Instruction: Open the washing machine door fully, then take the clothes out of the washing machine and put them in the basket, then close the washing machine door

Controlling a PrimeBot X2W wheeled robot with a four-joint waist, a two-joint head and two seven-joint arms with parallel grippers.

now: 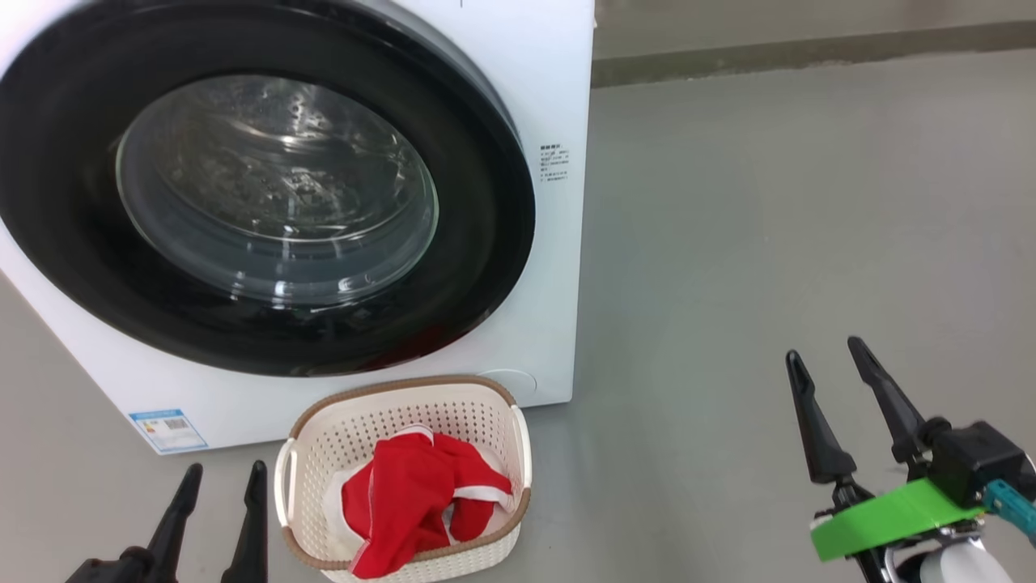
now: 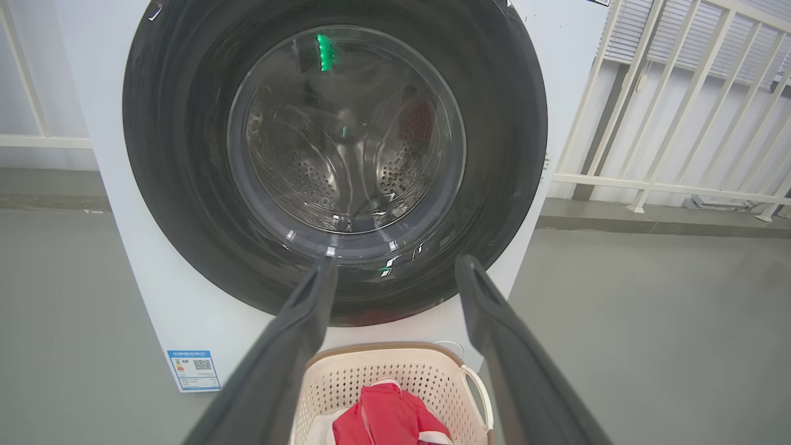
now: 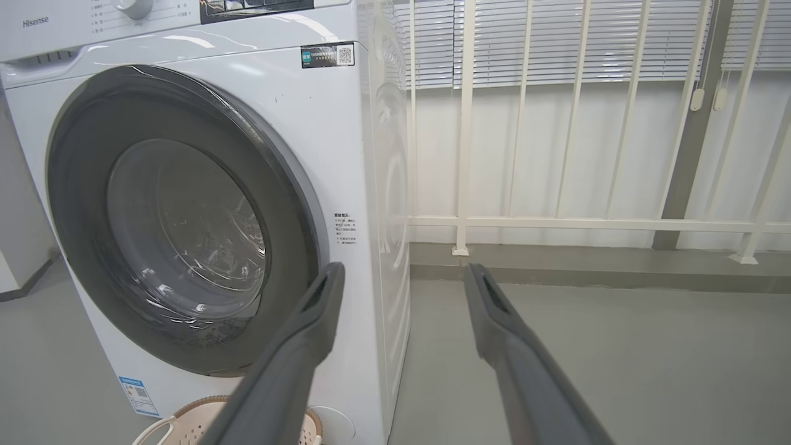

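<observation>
The washing machine (image 1: 550,97) (image 3: 321,142) is a white box, and its door (image 1: 267,194) (image 2: 334,154) (image 3: 179,222), black-rimmed with a glass bowl window, lies shut against the front. Red clothes (image 1: 421,498) (image 2: 386,420) with white trim lie in the cream basket (image 1: 405,405) (image 2: 395,371) (image 3: 198,420) on the floor just below the door. My left gripper (image 1: 222,478) (image 2: 395,266) stands open to the left of the basket, nothing between its fingers. Well to the right of the machine, my right gripper (image 1: 830,356) (image 3: 401,272) is open and empty over bare floor.
Grey floor (image 1: 769,243) spreads to the right of the machine. A white railing (image 3: 556,222) with blinds behind it runs along the back wall. A blue label (image 1: 168,429) sits at the machine's lower left corner.
</observation>
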